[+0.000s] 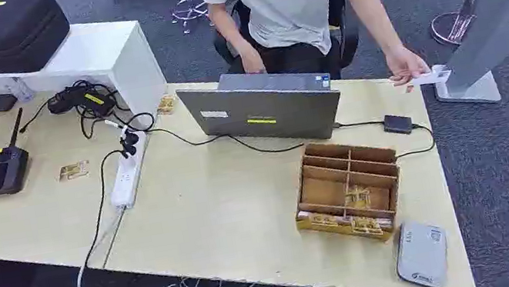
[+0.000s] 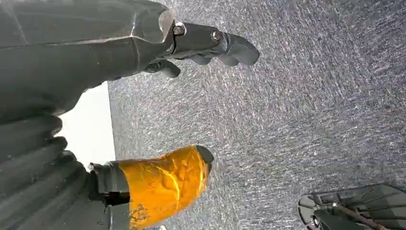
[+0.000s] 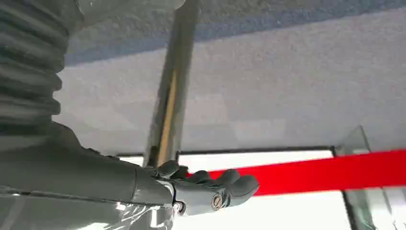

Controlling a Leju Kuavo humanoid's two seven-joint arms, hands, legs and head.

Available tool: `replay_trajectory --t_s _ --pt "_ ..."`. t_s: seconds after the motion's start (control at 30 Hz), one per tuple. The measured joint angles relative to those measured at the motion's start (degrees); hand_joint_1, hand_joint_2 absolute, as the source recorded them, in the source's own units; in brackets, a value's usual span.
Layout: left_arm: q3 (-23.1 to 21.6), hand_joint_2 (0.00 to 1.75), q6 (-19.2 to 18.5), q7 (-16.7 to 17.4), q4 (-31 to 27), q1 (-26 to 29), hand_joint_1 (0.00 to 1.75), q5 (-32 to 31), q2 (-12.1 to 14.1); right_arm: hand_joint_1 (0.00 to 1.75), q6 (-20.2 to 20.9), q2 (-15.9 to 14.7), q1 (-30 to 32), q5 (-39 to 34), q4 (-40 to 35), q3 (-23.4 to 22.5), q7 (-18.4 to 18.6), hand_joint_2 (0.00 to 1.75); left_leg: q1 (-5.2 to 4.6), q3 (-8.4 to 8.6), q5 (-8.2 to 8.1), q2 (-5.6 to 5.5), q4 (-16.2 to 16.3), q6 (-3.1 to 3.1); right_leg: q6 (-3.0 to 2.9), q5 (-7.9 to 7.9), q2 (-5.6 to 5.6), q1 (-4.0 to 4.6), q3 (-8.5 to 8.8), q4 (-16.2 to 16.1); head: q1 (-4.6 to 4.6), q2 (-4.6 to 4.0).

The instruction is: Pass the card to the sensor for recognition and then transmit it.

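The tabletop (image 1: 232, 217) looks like pale, matt wood laminate. On it, the organizer box (image 1: 347, 189) is brown cardboard, beside a matt grey metal-look laptop (image 1: 265, 110).

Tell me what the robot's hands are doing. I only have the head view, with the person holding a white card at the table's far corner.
Observer: The left wrist view shows the left hand holding nothing, its fingers apart from the thumb, over grey carpet.
Operator: Give me the right one.
Observer: The right wrist view shows the right hand holding nothing as well, only slightly bent.
Operator: Say what lies beyond it.
Observer: A chrome post and a red band.
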Motion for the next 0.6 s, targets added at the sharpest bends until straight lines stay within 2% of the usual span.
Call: replay_trajectory --t_s 0.13,0.2,0.27,0.37,0.47,0.6 --pt "0.0 1.75 0.0 0.4 0.0 -0.1 0.00 -0.2 0.0 0.00 -0.2 0.0 -2.3 3.4 -1.6 0.0 -0.5 1.75 0.01 -0.02 0.00 0.04 0.0 0.00 -0.01 0.01 0.04 0.01 0.02 0.0 0.02 0.00" --pt "0.2 1.75 -0.7 2.1 0.1 -0.1 0.00 -0.1 -0.1 0.00 0.0 0.1 -4.7 7.5 -3.5 1.1 -1.0 1.75 -0.02 0.02 0.00 0.16 0.0 0.00 -0.05 0.04 0.12 -0.02 -0.03 0.0 -0.02 0.00" --pt "0.4 1.75 -1.0 2.3 0.1 -0.1 0.00 -0.1 -0.3 0.00 0.7 0.2 -7.3 10.2 -5.4 2.4 0.9 1.75 -0.01 0.10 0.02 0.19 0.0 0.00 -0.05 0.05 0.17 0.00 -0.04 0.0 -0.02 0.00" --pt "0.6 1.75 -1.3 2.8 0.1 -0.1 0.00 -0.2 -0.4 0.00 1.6 0.9 -10.7 13.0 -8.4 4.2 -0.4 1.75 0.00 -0.04 0.10 0.02 0.0 0.00 -0.05 0.06 0.03 0.01 0.01 0.1 0.00 0.00" --pt "1.0 1.75 -0.3 0.3 0.1 -0.2 0.00 0.1 -0.7 0.00 5.1 3.0 -15.4 17.3 -12.3 7.2 0.0 1.75 0.00 0.01 0.11 0.22 0.0 -0.01 -0.08 0.13 0.18 0.01 -0.03 0.1 -0.02 0.00" --pt "1.4 1.75 1.6 -6.6 0.1 -0.2 0.00 -1.4 -1.0 0.00 8.1 7.0 -21.7 20.4 -17.8 12.7 1.2 1.75 0.06 0.02 0.24 0.16 0.0 -0.12 -0.10 0.15 0.16 0.04 -0.05 0.1 0.00 0.00"
